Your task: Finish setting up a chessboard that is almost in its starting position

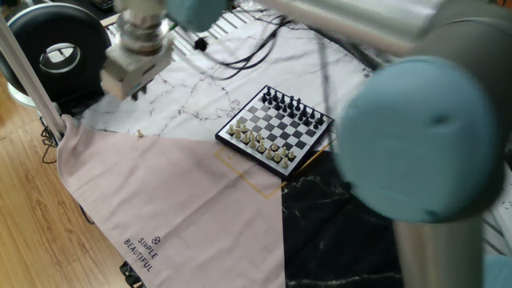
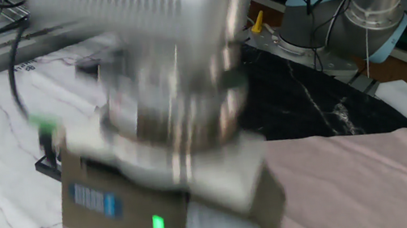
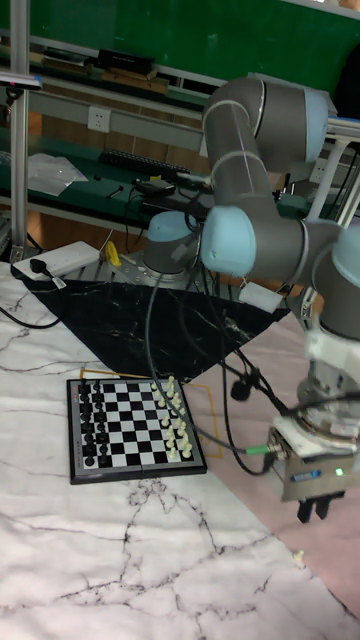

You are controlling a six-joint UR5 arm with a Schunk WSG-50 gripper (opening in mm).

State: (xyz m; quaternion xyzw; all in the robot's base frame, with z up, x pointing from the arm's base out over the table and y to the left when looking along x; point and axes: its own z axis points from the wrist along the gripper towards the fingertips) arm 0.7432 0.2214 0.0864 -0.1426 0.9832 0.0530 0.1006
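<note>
The chessboard (image 1: pixel 277 130) lies on the white marble sheet, with black pieces along its far side and cream pieces along its near side. In the tall fixed view the chessboard (image 3: pixel 133 424) sits left of centre. My gripper (image 1: pixel 138 91) hangs blurred well to the left of the board, above the marble near the pink cloth. Seen in the tall fixed view, the gripper (image 3: pixel 311 513) points down with its two dark fingers a narrow gap apart and nothing between them. A tiny pale piece (image 1: pixel 138 134) lies at the cloth's edge below the gripper. The gripper body hides most of the board in the other fixed view.
A pink cloth (image 1: pixel 176 200) covers the near left and a black marble sheet (image 1: pixel 336 232) the near right. A thin orange square outline (image 1: pixel 248 180) lies by the board. A black round device (image 1: pixel 56 52) and a white pole (image 1: pixel 32 72) stand far left. Cables trail behind.
</note>
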